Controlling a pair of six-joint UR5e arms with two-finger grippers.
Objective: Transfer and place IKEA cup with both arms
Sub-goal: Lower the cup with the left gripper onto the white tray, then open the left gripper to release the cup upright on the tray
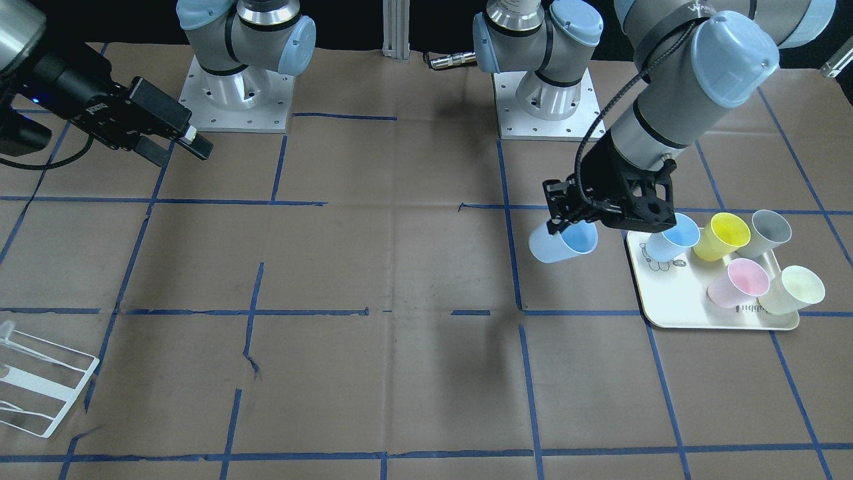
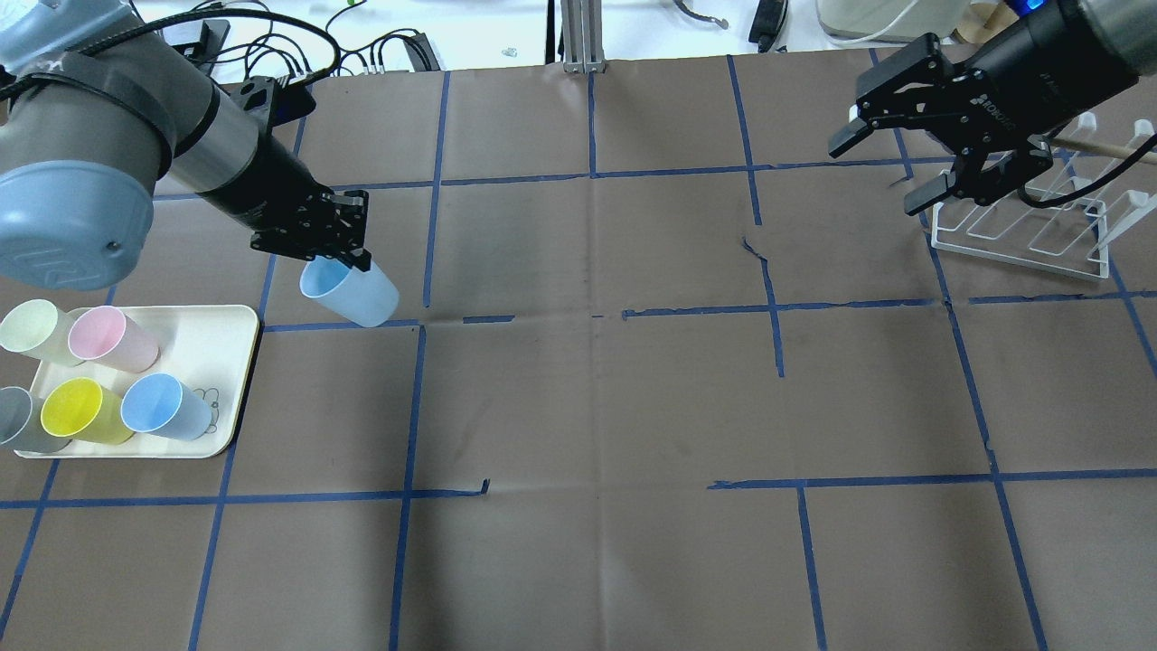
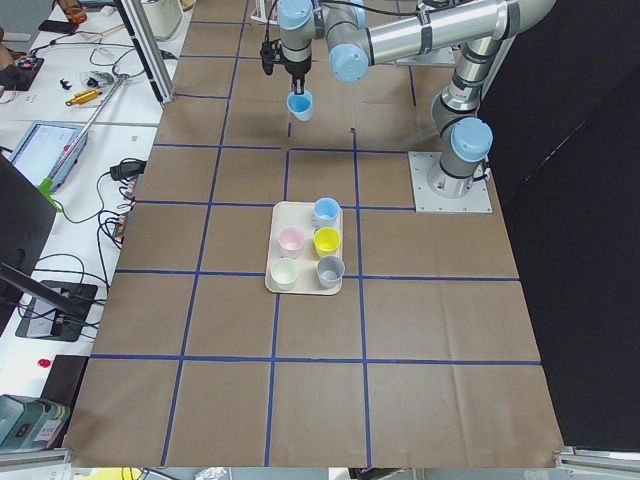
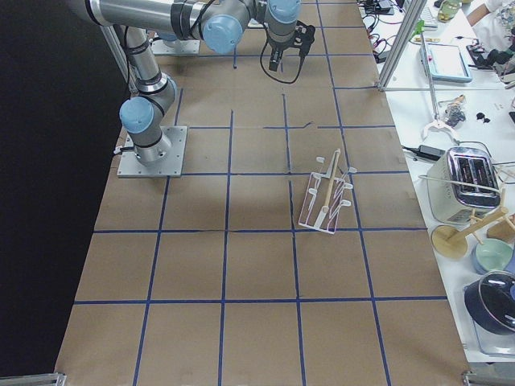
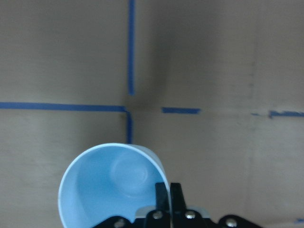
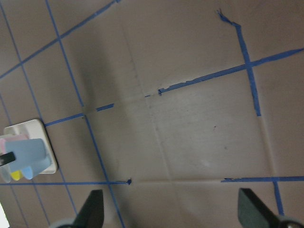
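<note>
My left gripper (image 2: 348,259) is shut on the rim of the pale-blue IKEA cup (image 2: 351,292) and holds it above the table, to the right of the tray. The cup also shows in the front view (image 1: 563,243), under the left gripper (image 1: 566,221), and in the left wrist view (image 5: 111,185), where the fingers (image 5: 162,199) pinch its rim. In the left side view the cup (image 3: 300,104) hangs far off. My right gripper (image 2: 890,165) is open and empty, high at the far right, over the table beside the rack; it also shows in the front view (image 1: 174,151).
A cream tray (image 2: 221,339) at the left holds a near-identical blue cup (image 2: 161,406), a yellow cup (image 2: 79,411), a pink cup (image 2: 110,337), a pale-green cup (image 2: 36,330) and a grey cup (image 2: 18,425). A white wire rack (image 2: 1026,235) stands at the far right.
</note>
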